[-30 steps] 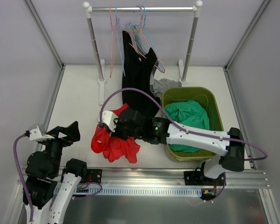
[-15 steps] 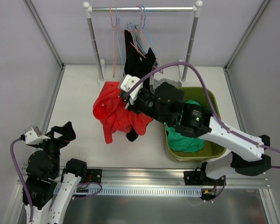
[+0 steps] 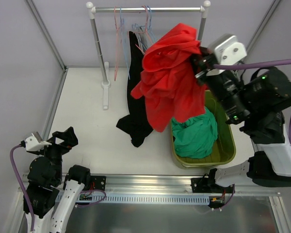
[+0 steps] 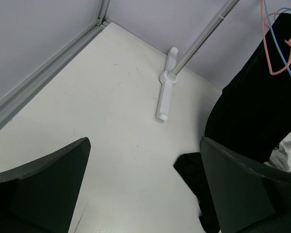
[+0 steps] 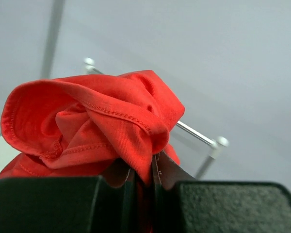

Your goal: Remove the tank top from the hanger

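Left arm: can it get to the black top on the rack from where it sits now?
Probably yes. The left gripper is open, facing the black top across bare table. The right gripper holds the red garment up by the basket, out of that path. Actual reach length can't be judged.

Pale grey panel walls (image 3: pixel 19 73), framed by slanted aluminium struts (image 3: pixel 42 29), enclose a white table (image 3: pixel 82 111); a slotted metal rail (image 3: pixel 145 182) runs along its near edge under even light.
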